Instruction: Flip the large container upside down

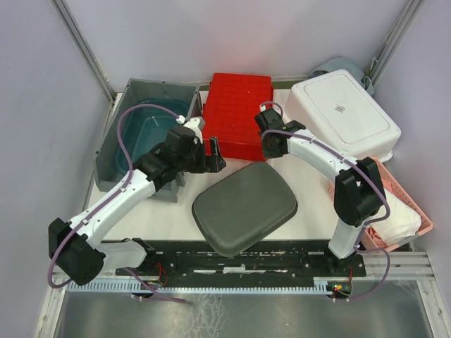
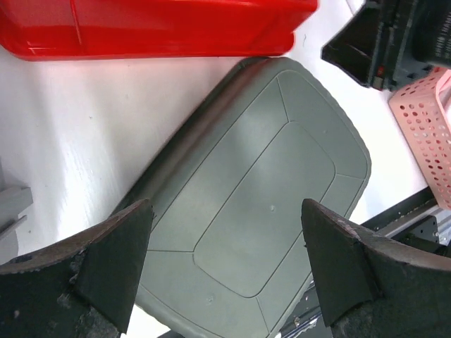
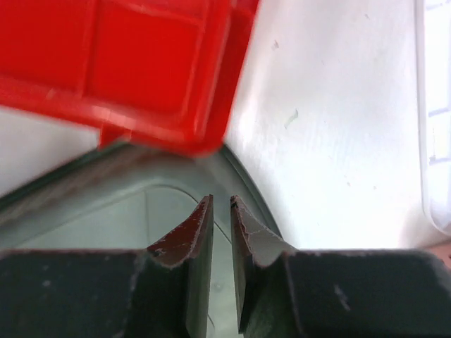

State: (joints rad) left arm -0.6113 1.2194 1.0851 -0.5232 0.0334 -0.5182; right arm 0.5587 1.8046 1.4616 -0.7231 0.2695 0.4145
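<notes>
The large container, dark grey-green with rounded corners, lies bottom up on the white table in the middle. In the left wrist view its flat base fills the middle of the frame. My left gripper hovers over its far left side, open wide with nothing between the fingers. My right gripper hangs above the container's far right corner, beside the red crate. Its jaws stand almost together with a thin gap and hold nothing.
A red crate lies upside down just behind the container. A grey bin holding a teal basin stands at the left. A white tub sits bottom up at the back right, a pink basket at the right edge.
</notes>
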